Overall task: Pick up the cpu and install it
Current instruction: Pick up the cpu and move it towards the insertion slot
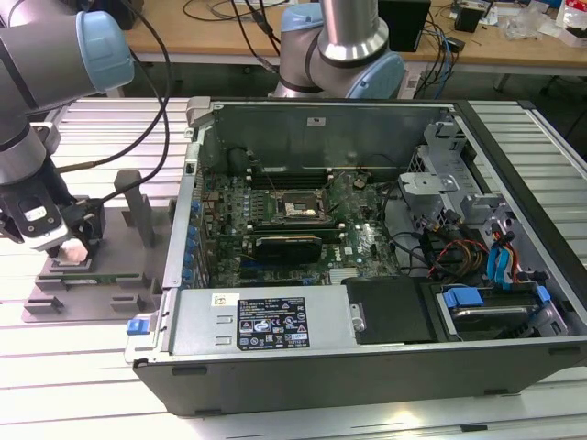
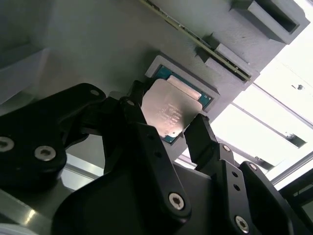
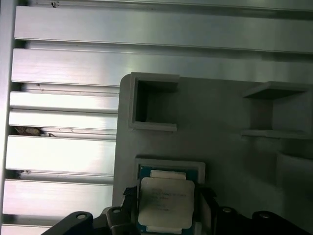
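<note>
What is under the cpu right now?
Under the cpu is a square recess in the grey holder plate, with its pale rim visible around the chip. The chip covers the recess floor, so whether it rests flat cannot be seen.

One cpu, one claw, one computer case

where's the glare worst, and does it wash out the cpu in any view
Second wrist view: the slatted table beyond the grey fixture is blown out white, while the cpu lid only carries a soft sheen; first wrist view: bright bands on the table, cpu evenly lit.
</note>
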Tool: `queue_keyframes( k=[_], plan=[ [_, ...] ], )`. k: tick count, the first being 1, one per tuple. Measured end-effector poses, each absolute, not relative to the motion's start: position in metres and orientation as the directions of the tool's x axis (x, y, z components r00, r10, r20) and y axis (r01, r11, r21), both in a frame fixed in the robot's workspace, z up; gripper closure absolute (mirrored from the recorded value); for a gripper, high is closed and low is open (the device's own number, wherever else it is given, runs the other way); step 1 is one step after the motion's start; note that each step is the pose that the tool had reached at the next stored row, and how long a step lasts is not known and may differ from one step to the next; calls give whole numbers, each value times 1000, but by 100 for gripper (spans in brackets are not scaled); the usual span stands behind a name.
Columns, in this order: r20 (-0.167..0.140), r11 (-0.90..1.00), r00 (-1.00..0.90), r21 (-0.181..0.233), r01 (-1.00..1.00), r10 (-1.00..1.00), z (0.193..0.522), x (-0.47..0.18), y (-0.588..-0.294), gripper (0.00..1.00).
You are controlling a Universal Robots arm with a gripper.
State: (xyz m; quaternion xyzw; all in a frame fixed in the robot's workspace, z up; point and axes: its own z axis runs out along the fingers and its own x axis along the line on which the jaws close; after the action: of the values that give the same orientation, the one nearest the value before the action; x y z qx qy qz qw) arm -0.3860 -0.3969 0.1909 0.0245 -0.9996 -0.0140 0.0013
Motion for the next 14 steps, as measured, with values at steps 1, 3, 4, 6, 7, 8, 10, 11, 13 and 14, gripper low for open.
queue_keyframes(
  k=[1, 3, 4, 6, 7, 8, 10, 11, 13, 14],
  plan=[
    [2, 998, -999, 28, -49, -49, 191, -386, -397, 39],
    [2, 998, -999, 28, -49, -49, 191, -386, -397, 39],
    [2, 998, -999, 28, -49, -49, 190, -386, -397, 39],
    [2, 998, -999, 28, -49, -49, 190, -386, -397, 39],
    [2, 998, -999, 28, -49, -49, 190, -386, -397, 39],
    [2, 998, -999, 28, -49, -49, 190, -386, -397, 39],
    [2, 998, -999, 28, -49, -49, 190, -386, -397, 46],
    [2, 998, -999, 28, -49, -49, 190, -386, -397, 46],
    [2, 998, -999, 28, -49, -49, 190, -386, -397, 46],
    [2, 998, -999, 28, -49, -49, 190, -386, -397, 46]
  ],
)
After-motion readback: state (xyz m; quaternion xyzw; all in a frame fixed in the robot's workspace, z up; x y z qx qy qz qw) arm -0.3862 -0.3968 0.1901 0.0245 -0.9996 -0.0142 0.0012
